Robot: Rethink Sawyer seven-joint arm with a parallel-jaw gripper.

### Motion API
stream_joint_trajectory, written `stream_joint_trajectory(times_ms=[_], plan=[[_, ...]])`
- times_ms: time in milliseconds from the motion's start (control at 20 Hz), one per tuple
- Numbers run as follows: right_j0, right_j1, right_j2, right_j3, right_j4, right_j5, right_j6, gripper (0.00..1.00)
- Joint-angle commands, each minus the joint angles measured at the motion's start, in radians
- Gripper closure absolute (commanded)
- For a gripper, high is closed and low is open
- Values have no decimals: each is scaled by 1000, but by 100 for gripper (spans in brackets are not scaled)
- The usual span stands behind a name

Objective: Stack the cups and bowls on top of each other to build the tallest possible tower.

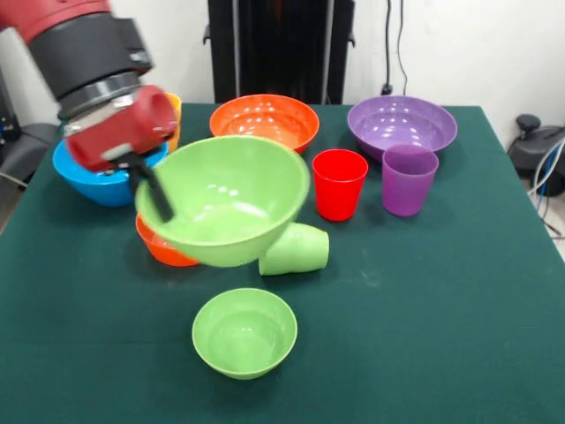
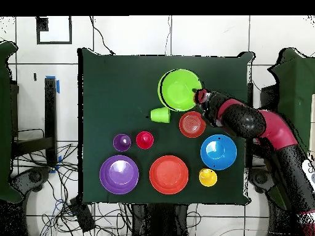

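Observation:
My gripper (image 1: 159, 201) is shut on the rim of the large light green bowl (image 1: 228, 199) and holds it tilted above the table; both also show in the overhead view, the gripper (image 2: 200, 97) and the bowl (image 2: 179, 90). Under the bowl's edge sit the small orange-red bowl (image 1: 163, 249) and the light green cup (image 1: 296, 250), which lies on its side. The small light green bowl (image 1: 244, 332) stands nearer the front. The red cup (image 1: 340, 183) and purple cup (image 1: 409, 179) stand upright to the right. The yellow cup (image 2: 208, 177) stands by the blue bowl (image 1: 97, 181). No tower stands.
The large orange bowl (image 1: 265, 119) and the large purple bowl (image 1: 402, 124) sit at the far side of the green table (image 1: 441, 336). The arm (image 2: 264, 126) reaches in beside the blue bowl. Cables lie on the floor around the table.

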Motion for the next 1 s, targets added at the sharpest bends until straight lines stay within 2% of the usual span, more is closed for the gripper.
stream_joint_trajectory(times_ms=[50, 200, 400, 1000], plan=[[-11, 72, -28, -156, -1, 156, -367, 100], [-14, 91, -29, -184, -14, 170, -410, 100], [-2, 110, -41, -197, -39, 144, -408, 100], [21, 89, -59, -99, -84, 47, -303, 100]])
